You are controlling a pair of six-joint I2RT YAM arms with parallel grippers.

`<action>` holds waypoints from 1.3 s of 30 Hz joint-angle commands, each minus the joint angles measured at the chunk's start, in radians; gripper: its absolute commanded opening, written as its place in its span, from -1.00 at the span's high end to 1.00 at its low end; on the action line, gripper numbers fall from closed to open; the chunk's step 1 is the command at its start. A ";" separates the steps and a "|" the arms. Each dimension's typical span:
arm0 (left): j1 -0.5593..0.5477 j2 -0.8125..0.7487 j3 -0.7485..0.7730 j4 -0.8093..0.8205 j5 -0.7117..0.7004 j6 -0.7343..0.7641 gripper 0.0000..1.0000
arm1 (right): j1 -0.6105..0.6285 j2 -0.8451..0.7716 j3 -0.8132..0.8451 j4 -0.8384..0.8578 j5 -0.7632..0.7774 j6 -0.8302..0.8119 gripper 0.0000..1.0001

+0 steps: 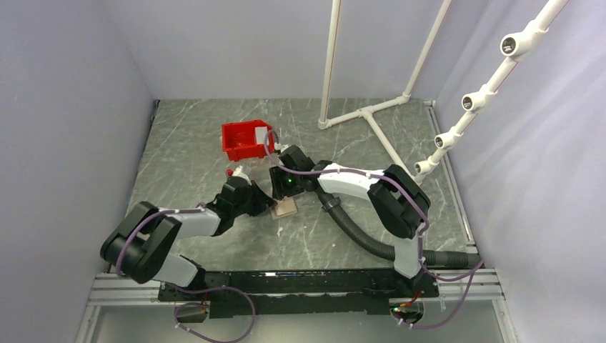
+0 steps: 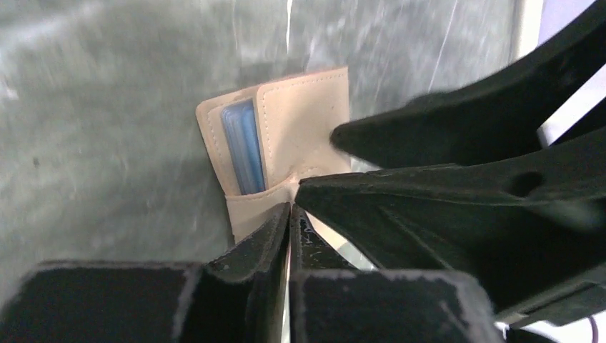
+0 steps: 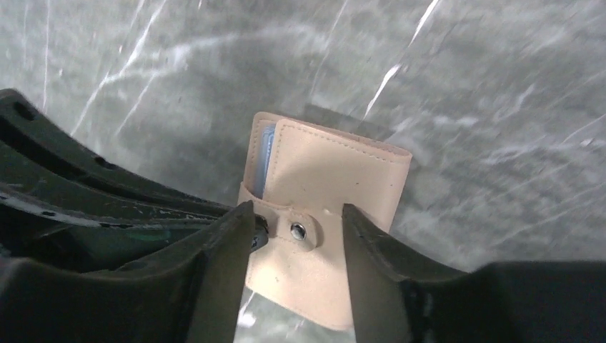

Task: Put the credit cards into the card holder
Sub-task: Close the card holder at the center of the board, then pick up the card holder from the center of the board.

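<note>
Looks bright, soft and even from overhead in the top view, with only faint shadows under the arms on the grey counter. Motion-smeared toward the edges in both wrist views, with white glare streaks across the marbling. Fairly sharp on the tan card holder; dark, soft and out of focus on the left pincer and right pincer up close.

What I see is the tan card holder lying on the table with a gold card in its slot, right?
No: the card in the slot of the tan card holder is pale blue, not gold, as the left wrist view shows.
</note>
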 commanded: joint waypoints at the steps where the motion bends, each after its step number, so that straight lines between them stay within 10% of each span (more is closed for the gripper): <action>1: 0.056 -0.117 0.037 -0.503 0.281 0.102 0.72 | -0.006 -0.038 0.154 -0.357 -0.115 -0.003 -0.14; 15: 0.260 -0.500 0.211 -1.034 0.330 0.264 0.05 | 0.016 -0.011 0.111 -0.356 -0.176 -0.007 -0.79; 26: 0.270 -0.765 0.264 -1.194 0.143 0.173 -0.07 | 0.215 0.209 0.322 -0.570 0.394 0.068 -1.00; 39: 0.271 -0.883 0.341 -1.287 0.028 0.180 -0.07 | 0.082 0.000 0.433 -0.485 0.380 -0.042 0.07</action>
